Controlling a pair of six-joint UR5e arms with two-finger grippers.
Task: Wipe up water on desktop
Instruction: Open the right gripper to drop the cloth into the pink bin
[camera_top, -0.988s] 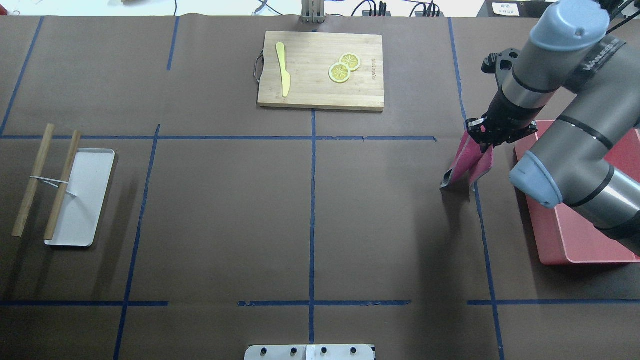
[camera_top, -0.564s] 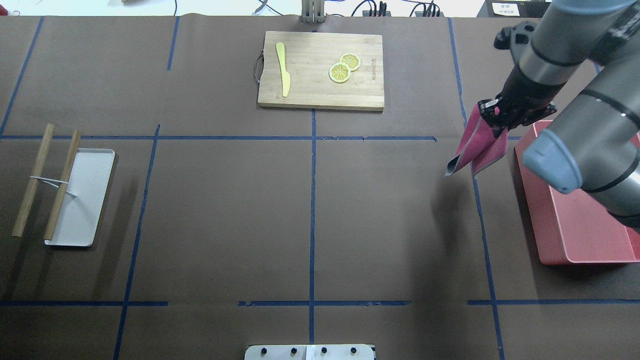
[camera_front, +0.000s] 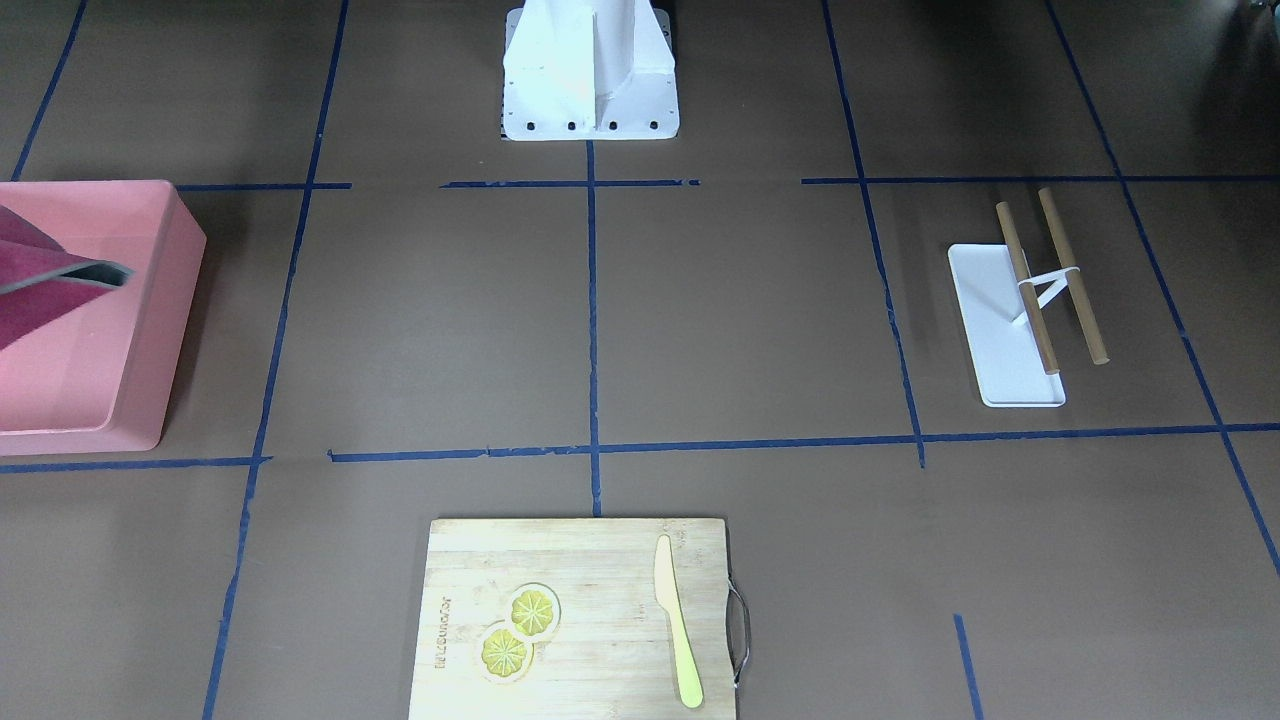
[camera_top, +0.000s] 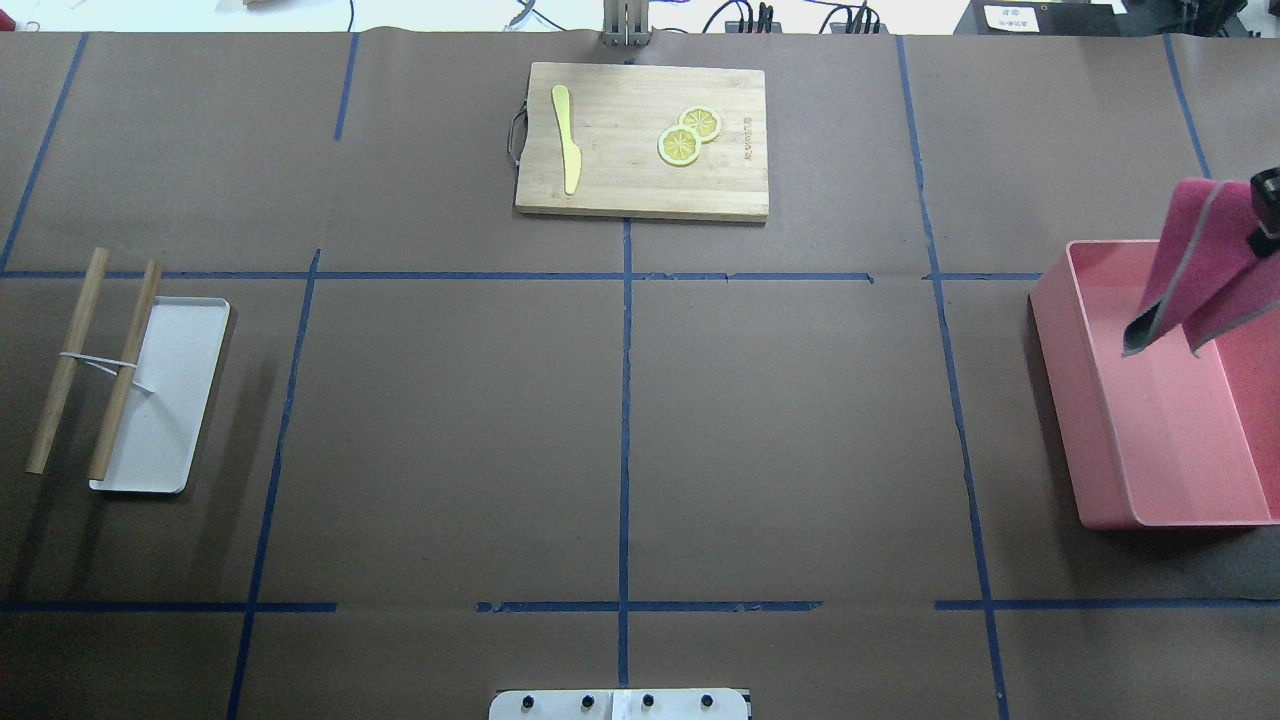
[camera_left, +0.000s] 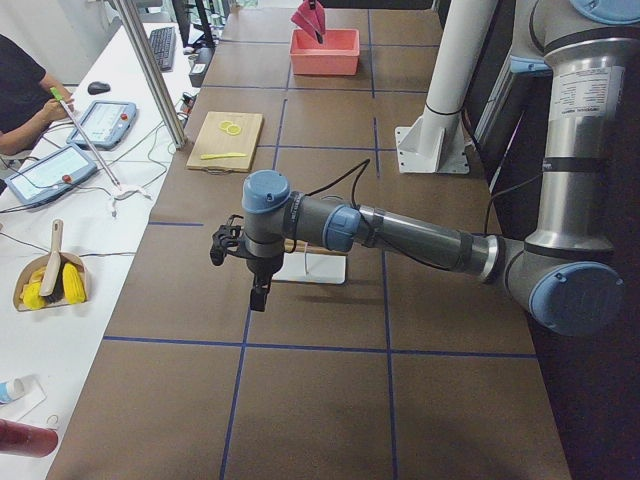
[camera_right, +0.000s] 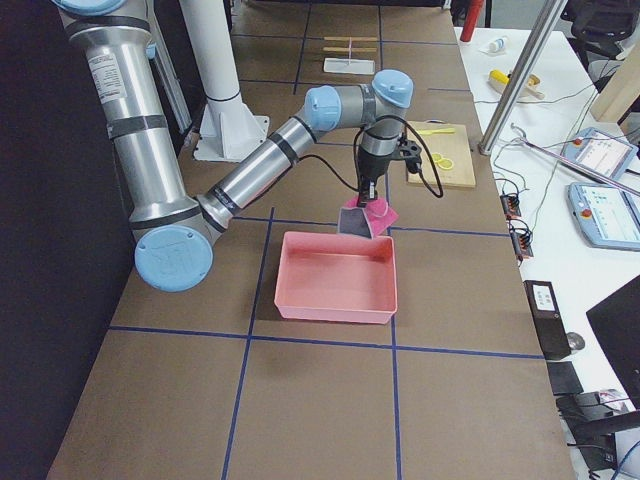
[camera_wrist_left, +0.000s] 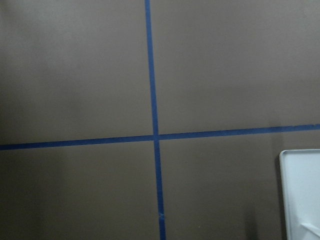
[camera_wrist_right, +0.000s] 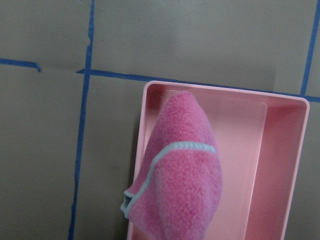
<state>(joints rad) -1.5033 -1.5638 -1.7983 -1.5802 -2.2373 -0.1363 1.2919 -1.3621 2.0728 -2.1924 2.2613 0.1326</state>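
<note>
A dark-brown desktop (camera_top: 800, 420) crossed by blue tape lines fills the scene. At its right side, the right gripper (camera_right: 366, 200) is clamped on the top of a pink cloth (camera_top: 1200, 260), which hangs over the far part of a pink bin (camera_top: 1100, 470). The left gripper (camera_left: 258, 298) hovers above the desktop near a white tray (camera_top: 190, 340); its jaws cannot be made out as open or closed.

Cloth (camera_top: 1205, 255) over bin (camera_top: 1085, 420), right; board (camera_top: 620, 180) far-centre; tray (camera_top: 175, 400), seemingly under sticks (camera_top: 68, 350), left.
</note>
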